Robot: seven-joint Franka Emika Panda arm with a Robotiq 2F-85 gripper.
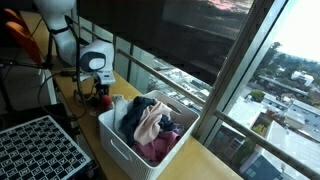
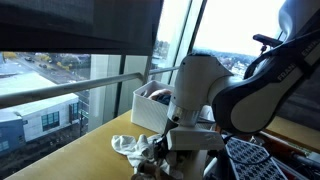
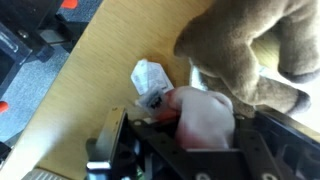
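My gripper [image 3: 196, 128] is low over the wooden table [image 3: 105, 45] and shut on a red soft toy [image 3: 208, 108] that bulges between the jaws. A white label [image 3: 150, 76] sticks out beside the toy. A brown plush animal [image 3: 250, 45] lies just beyond it on the table. In an exterior view the gripper [image 1: 99, 95] hangs next to a white basket [image 1: 118, 140] full of mixed clothes [image 1: 150, 122]. In an exterior view the gripper [image 2: 160, 150] sits on a crumpled light cloth [image 2: 128, 146] in front of the basket [image 2: 148, 112].
A black-and-white checkered board [image 1: 35, 150] lies beside the table near the basket; it also shows in an exterior view [image 2: 252, 160]. A window with a rail [image 1: 170, 75] runs along the table's far edge. Black equipment [image 3: 30, 45] stands beside the table.
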